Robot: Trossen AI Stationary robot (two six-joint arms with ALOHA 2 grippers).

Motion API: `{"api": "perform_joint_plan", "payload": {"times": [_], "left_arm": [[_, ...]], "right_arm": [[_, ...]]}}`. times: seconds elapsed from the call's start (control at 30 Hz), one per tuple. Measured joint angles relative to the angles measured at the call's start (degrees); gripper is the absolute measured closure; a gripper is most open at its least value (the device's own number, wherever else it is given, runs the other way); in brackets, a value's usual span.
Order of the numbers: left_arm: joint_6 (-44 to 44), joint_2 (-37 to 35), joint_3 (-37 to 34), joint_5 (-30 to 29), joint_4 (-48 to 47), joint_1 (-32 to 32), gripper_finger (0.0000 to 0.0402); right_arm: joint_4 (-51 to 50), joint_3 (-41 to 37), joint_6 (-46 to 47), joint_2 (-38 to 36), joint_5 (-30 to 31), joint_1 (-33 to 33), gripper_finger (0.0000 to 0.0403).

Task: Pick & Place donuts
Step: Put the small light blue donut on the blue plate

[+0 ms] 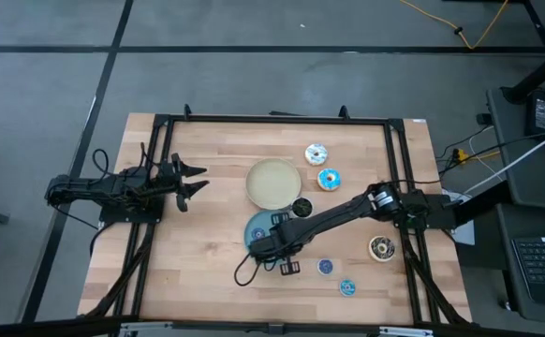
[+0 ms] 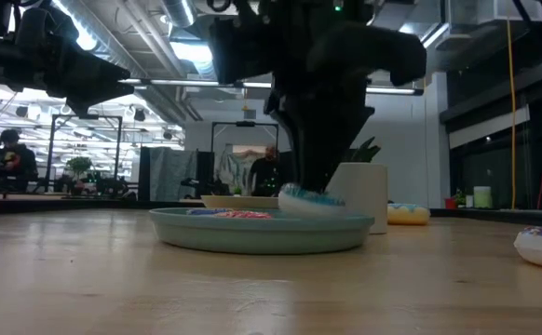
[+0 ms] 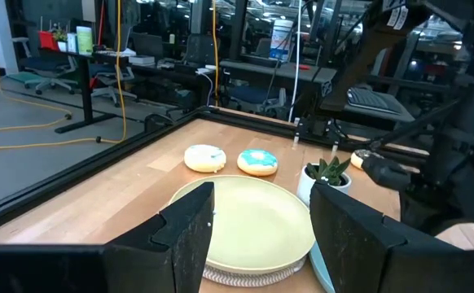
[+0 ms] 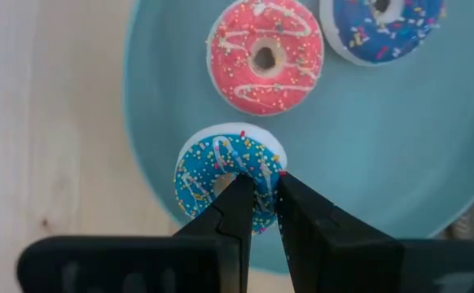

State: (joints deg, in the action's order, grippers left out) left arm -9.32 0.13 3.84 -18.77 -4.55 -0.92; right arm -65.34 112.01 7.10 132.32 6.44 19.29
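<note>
My right gripper (image 4: pixel 261 183) points down over the near edge of the blue plate (image 4: pixel 400 163), shut on a small blue-iced donut (image 4: pixel 212 167). A pink donut (image 4: pixel 265 55) and another blue donut (image 4: pixel 381 28) lie flat on that plate. In the low view the held donut (image 2: pixel 310 200) is level with the plate's rim (image 2: pixel 252 223); whether it touches the plate I cannot tell. My left gripper (image 1: pixel 193 181) waits open at the table's left. A white-iced donut (image 1: pixel 316 153), a light-blue one (image 1: pixel 329 179), a dark brown one (image 1: pixel 381 248) and two small blue ones (image 1: pixel 325 267) (image 1: pixel 347 287) lie on the table. My right gripper has one finger (image 4: pixel 233 203) in the donut's hole and the other (image 4: pixel 302 203) outside the ring. They pinch the ring's wall (image 4: pixel 263 194) on one side. The fingers come from above, pointing down. The donut lies roughly level below them, icing up.
A cream plate (image 1: pixel 272 183) lies at the table's middle, just beyond the blue plate (image 1: pixel 252 225). A small white pot with a plant (image 1: pixel 301 207) stands between the plates and my right arm. A black frame (image 1: pixel 272 118) rims the table.
</note>
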Motion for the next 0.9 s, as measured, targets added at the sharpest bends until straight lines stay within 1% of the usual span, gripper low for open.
{"api": "perform_joint_plan", "payload": {"times": [0.3,0.43,0.77,0.9], "left_arm": [[0.0,-0.01,0.0,0.01,0.0,0.0,0.0205],[0.0,-0.01,-0.01,-0.01,-0.01,-0.01,0.0205],[0.0,-0.01,-0.01,0.01,-0.01,-0.01,0.0205],[0.0,0.01,0.01,-0.01,-0.01,0.0,0.0205]], "right_arm": [[1.1,-0.07,-0.19,0.39,-0.08,-0.04,0.0345],[1.79,-0.04,-0.78,1.2,-2.04,-0.07,0.0345],[1.73,-0.11,0.11,1.96,-2.0,-0.07,0.0344],[1.3,-0.09,0.18,1.96,-2.01,-0.07,0.0328]]}}
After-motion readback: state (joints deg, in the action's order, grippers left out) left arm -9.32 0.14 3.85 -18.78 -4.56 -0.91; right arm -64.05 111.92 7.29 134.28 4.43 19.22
